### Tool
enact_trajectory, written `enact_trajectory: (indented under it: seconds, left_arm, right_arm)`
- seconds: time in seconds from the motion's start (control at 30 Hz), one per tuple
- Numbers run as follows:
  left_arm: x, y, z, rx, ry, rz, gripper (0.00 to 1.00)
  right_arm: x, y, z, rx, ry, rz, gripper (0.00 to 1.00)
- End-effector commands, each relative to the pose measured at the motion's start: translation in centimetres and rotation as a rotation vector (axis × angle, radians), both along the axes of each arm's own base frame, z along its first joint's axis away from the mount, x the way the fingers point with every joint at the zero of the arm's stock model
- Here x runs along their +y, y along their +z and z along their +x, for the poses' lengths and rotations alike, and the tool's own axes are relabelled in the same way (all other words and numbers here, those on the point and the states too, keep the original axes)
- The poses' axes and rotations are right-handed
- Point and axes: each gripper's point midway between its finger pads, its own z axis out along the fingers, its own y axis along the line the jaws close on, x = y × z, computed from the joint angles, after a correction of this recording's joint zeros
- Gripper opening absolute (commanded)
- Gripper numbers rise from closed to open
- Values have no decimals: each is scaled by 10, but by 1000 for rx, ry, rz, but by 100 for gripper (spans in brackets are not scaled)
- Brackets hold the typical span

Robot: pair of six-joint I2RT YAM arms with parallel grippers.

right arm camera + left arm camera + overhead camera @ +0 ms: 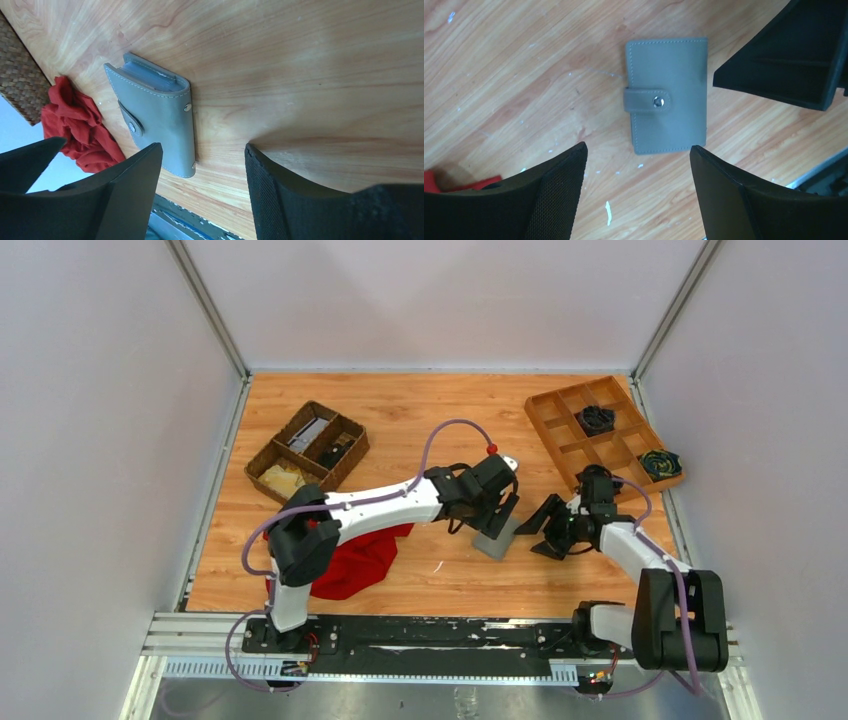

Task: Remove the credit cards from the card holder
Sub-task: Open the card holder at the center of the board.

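Closed card holder (497, 537) lying on a scuffed wood-grain table (440, 410), both grippers spread.
The grey holder, snap tab fastened, is lying flat between the left gripper (639, 147) and the right gripper (202, 146), which are gripping nothing. White panel walls (430, 300) are enclosing the table on three sides, and pale flecks are marking the surface.

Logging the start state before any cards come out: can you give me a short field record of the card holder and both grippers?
card holder: grey, closed, flat on the wooden table
snap tab: fastened across the front
credit cards: none visible
left gripper: open, over the holder, holding nothing
right gripper: open, close beside the holder, holding nothing
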Motion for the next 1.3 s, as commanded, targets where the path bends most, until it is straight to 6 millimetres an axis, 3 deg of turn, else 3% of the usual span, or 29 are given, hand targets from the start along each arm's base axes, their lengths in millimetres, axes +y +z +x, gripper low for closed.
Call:
enact_trajectory:
  seconds: [0.0, 0.3, 0.77, 1.03, 1.27]
  left_arm:
    - [-13, -4, 8, -49, 12, 29, 77]
    - [-37, -32, 5, -54, -19, 45, 67]
    - [-37, -59, 17, -90, 22, 115, 48]
    - [-33, -59, 17, -91, 28, 131, 34]
    - [-23, -47, 20, -117, 61, 148, 13]
  right_arm:
    - [-11, -14, -12, 70, -63, 1, 66]
    - [-13, -23, -19, 102, -58, 5, 67]
    - [-16, -23, -21, 96, -63, 4, 67]
    - [-16, -24, -21, 99, -61, 4, 66]
    - [-16, -21, -18, 80, -48, 7, 67]
